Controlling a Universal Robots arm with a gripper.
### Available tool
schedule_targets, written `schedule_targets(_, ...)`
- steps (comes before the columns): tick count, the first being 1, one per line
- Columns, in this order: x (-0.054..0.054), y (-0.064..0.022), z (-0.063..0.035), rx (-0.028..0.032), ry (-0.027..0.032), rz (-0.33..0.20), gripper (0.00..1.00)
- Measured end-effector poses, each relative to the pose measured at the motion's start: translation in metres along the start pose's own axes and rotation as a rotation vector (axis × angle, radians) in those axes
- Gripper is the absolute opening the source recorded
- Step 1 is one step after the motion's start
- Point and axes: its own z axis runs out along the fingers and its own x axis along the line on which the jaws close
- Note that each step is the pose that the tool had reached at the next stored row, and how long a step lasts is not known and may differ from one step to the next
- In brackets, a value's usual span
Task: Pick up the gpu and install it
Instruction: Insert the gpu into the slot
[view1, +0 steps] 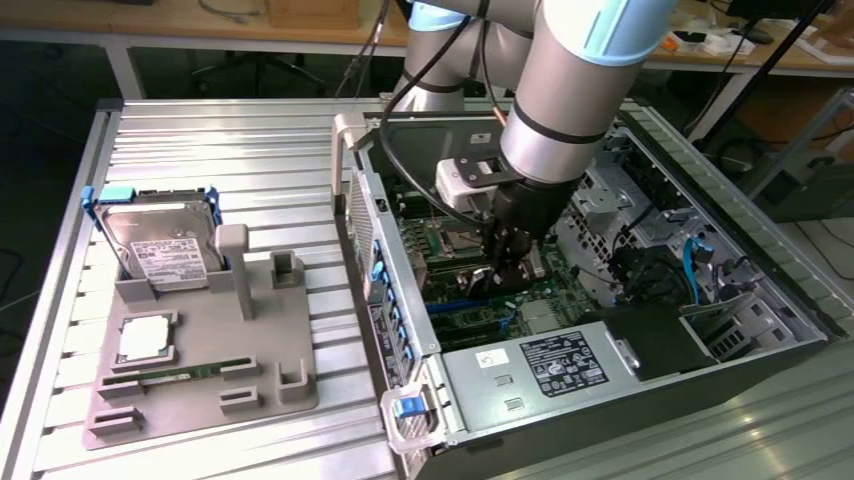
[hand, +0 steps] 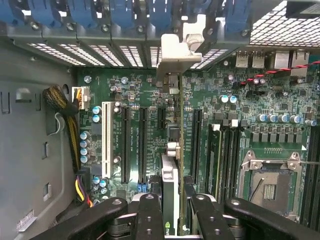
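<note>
The gripper (hand: 172, 210) is closed tight on the gpu (hand: 170, 185), which stands on its thin edge between the two black fingers (hand: 150, 215). In the wrist view the card's long side runs from 6 o'clock up to 12 o'clock, the same way as the black slots (hand: 141, 145) on the green motherboard (hand: 260, 100) just under it, and its silver bracket (hand: 176, 59) is at the 12 o'clock end by the case's back wall. In the exterior view the gripper (view1: 505, 268) is deep inside the open computer case (view1: 747, 340), with the card low over the board.
</note>
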Motion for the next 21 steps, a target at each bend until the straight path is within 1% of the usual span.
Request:
schedule_targets(4,-0.004,0.0010,0.0006,0.0000,0.0000,0.000,0.27)
schedule_targets(9,-0.010,0.0079,0.0012,0.0001,-0.0002,0.000,0.27)
schedule_targets(18,-0.011,0.0188,0.0022,0.0000,0.0000,0.000,0.27)
schedule_targets(21,-0.011,0.0189,0.0023,0.0000,0.0000,0.000,0.27)
